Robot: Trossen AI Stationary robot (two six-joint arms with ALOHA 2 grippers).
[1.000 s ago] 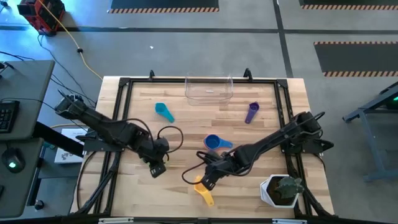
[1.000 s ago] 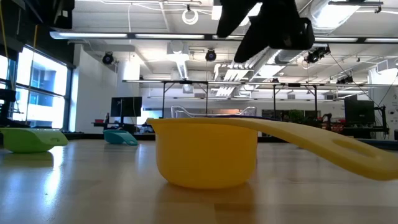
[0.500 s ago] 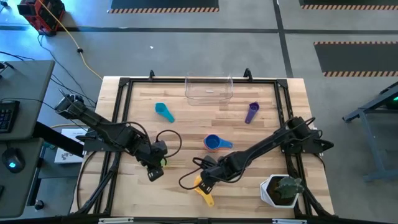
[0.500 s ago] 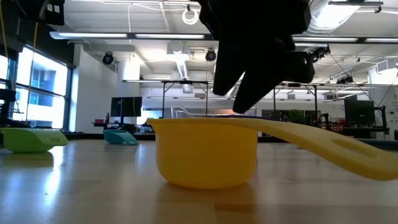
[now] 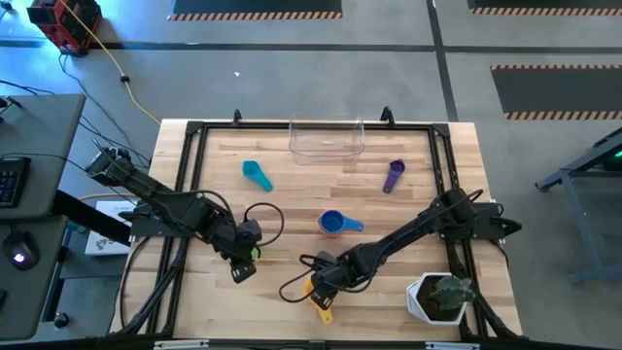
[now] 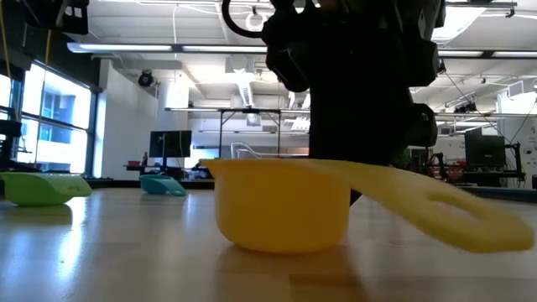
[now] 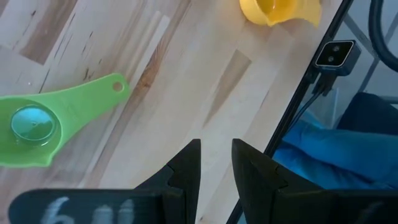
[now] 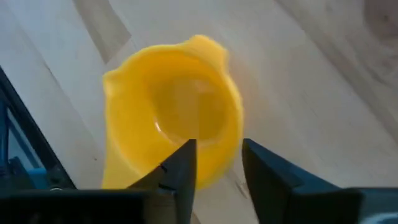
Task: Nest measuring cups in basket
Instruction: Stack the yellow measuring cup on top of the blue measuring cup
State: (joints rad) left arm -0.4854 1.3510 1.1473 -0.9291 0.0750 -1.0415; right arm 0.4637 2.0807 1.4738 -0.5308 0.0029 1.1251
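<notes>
The yellow measuring cup (image 5: 319,297) sits on its base near the table's near edge, large in the low view (image 6: 281,205). My right gripper (image 8: 219,155) is open and low over it (image 5: 325,283), one finger inside the bowl and one outside. The green cup (image 7: 37,127) lies on the table beside my left gripper (image 7: 216,149), which hovers open at the near left (image 5: 241,267) and touches nothing. The blue cup (image 5: 335,223), teal cup (image 5: 257,175) and purple cup (image 5: 393,175) lie apart on the wood. The clear basket (image 5: 327,138) stands at the far edge. My right gripper comes slanting down from the table's far right side. One finger (image 8: 180,163) is inside the yellow cup's bowl and the other (image 8: 267,171) outside, with the bowl's wall (image 8: 224,140) between them. The cup's base stays on the table, and its handle (image 6: 453,218) dips low.
A white pot with a green plant (image 5: 439,297) stands at the near right corner, close to my right arm. A black cable loops across the table between the arms (image 5: 267,209). The table's black frame rail (image 7: 298,118) runs past the left gripper. Bare wood lies before the basket.
My right gripper has moved toward the near left and come down over the yellow cup, which has shifted slightly, its handle dipping. My left gripper has edged toward the near edge, uncovering the green cup beside it.
</notes>
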